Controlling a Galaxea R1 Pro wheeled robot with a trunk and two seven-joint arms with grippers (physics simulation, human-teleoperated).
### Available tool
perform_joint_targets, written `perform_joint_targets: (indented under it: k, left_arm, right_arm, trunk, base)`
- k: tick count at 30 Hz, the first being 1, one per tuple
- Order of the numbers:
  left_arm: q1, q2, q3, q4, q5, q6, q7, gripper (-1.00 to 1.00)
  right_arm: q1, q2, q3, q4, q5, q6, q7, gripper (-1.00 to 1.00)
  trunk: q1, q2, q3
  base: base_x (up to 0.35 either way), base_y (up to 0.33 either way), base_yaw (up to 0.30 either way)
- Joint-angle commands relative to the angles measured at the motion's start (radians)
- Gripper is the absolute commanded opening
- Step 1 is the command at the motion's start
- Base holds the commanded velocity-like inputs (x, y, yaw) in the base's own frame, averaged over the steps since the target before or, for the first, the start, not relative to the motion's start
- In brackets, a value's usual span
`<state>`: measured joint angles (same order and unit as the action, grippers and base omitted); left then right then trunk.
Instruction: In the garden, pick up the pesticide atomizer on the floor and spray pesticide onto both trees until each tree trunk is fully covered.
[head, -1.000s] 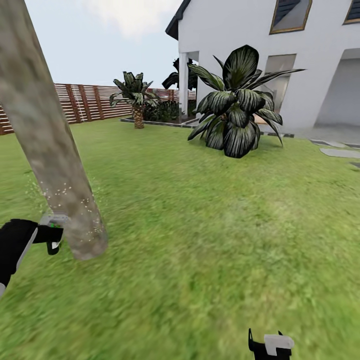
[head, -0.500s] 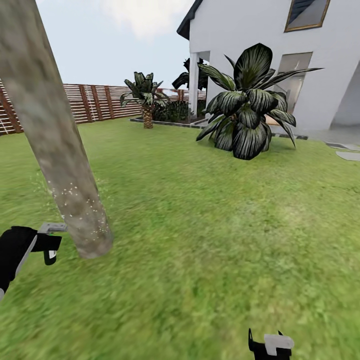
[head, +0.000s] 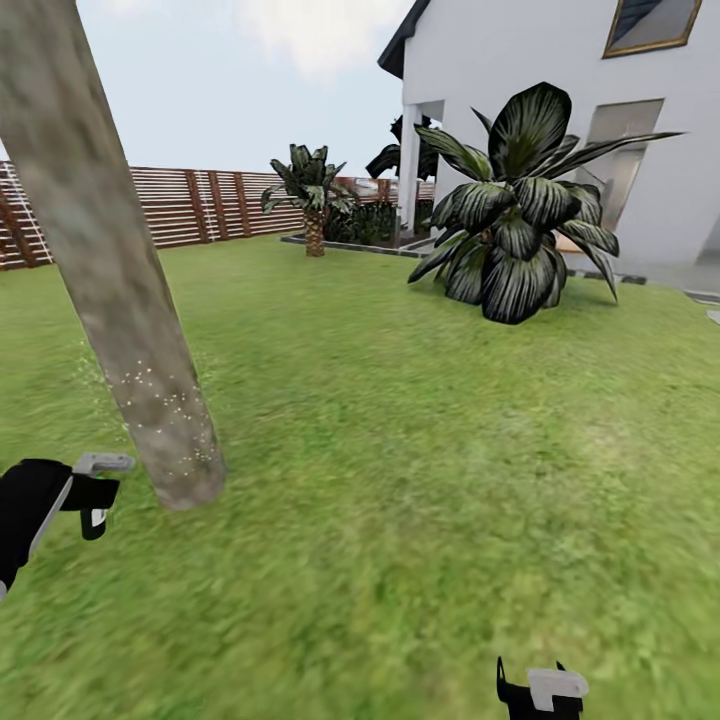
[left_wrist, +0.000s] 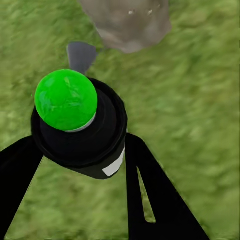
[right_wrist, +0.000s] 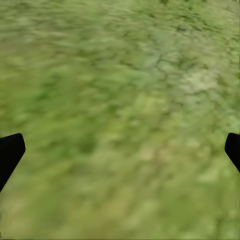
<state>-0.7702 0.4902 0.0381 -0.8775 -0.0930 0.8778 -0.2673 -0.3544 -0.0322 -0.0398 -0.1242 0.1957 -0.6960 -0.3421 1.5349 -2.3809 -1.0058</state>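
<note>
Pesticide atomizer (left_wrist: 80, 125), a small black bottle topped here by a green cap, sits pinched in the left gripper (left_wrist: 75, 165); the mottled grey-brown tree trunk (head: 110, 270) stands at left. Right gripper (right_wrist: 120, 150) hangs spread above blurry lawn (head: 430, 450), seemingly empty.

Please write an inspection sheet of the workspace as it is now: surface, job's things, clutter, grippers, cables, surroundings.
Surface: green lawn.
Job's things: black spray bottle with a green top, clamped in the left gripper; tree trunk leaning in the head view, white specks low on it.
Clutter: nothing seen.
Grippers: left gripper shut on the spray bottle, beside the trunk's base; right gripper open over grass, holding nothing.
Cables: nothing seen.
Surroundings: slatted wooden fence, white house, broad striped-leaf plant, small palm.
</note>
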Motion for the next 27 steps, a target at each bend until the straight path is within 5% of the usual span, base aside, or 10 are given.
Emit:
perform_joint_targets:
  k: [1,8,14,27]
  left_arm:
    - [0.0,0.001,0.0,0.018,0.004,-0.008,0.014,-1.0]
    - [0.0,-0.01,0.0,0.162,0.01,-0.161,0.058,-1.0]
    - [-0.002,-0.093,0.002,0.156,0.012,-0.17,0.139,-1.0]
    - [-0.001,-0.102,0.0,0.169,0.018,-0.172,0.16,-1.0]
  right_arm:
    - [0.0,0.0,0.0,0.0,0.0,0.0,0.0,1.0]
    - [0.0,0.0,0.0,0.0,0.0,0.001,0.0,1.0]
    - [0.0,0.0,0.0,0.0,-0.001,0.0,0.0,1.0]
    - [0.0,0.0,0.0,0.0,-0.001,0.0,0.0,1.0]
  trunk:
    - [0.0,0.0,0.0]
    - [0.0,0.0,0.0]
    - [0.0,0.0,0.0]
    - [0.0,0.0,0.0]
  base:
    - [-0.058,-0.075,0.278]
    - [-0.011,-0.015,0.278]
    - [0.0,0.0,0.14]
    - [0.21,-0.006,0.002]
